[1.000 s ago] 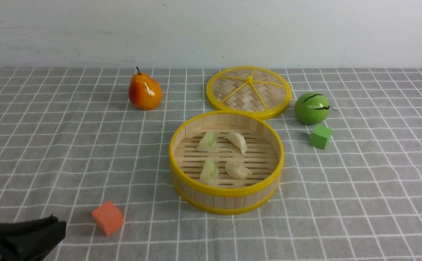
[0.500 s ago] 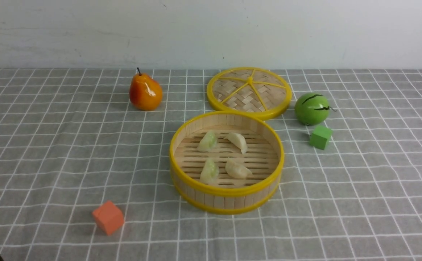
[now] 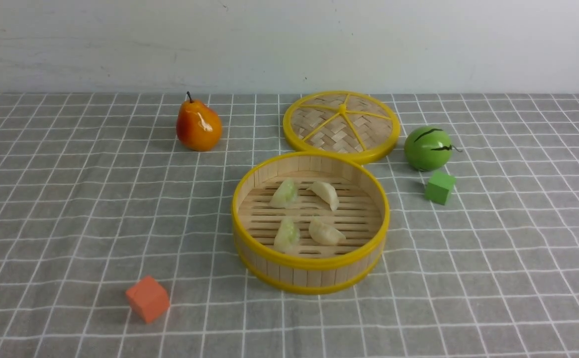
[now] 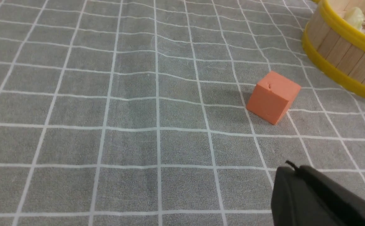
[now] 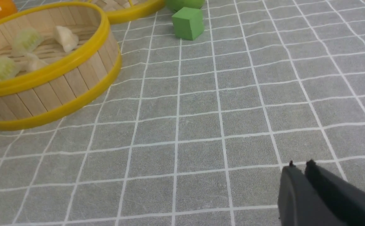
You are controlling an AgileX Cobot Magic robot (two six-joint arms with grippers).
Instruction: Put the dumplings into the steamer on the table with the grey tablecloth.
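Grey tabletop cloth with a white grid, backed by a plain white wall; slightly wrinkled.

Steamer: round bamboo basket with yellow rims, standing mid-tabletop, lid off.

Lid: flat and woven, lying just behind the steamer.

Pear, orange-yellow, far left of the lid; green ball to the lid's right.

Orange cube near-left of the steamer; green cube beside the ball.

Dumplings: four, two pale green and two cream, all lying apart on the steamer's slatted floor. None remains on the cloth, so the task looks complete.

Left gripper: empty, over bare cloth near the orange cube; appears closed.

Right gripper: empty, tips together, well clear of the steamer.
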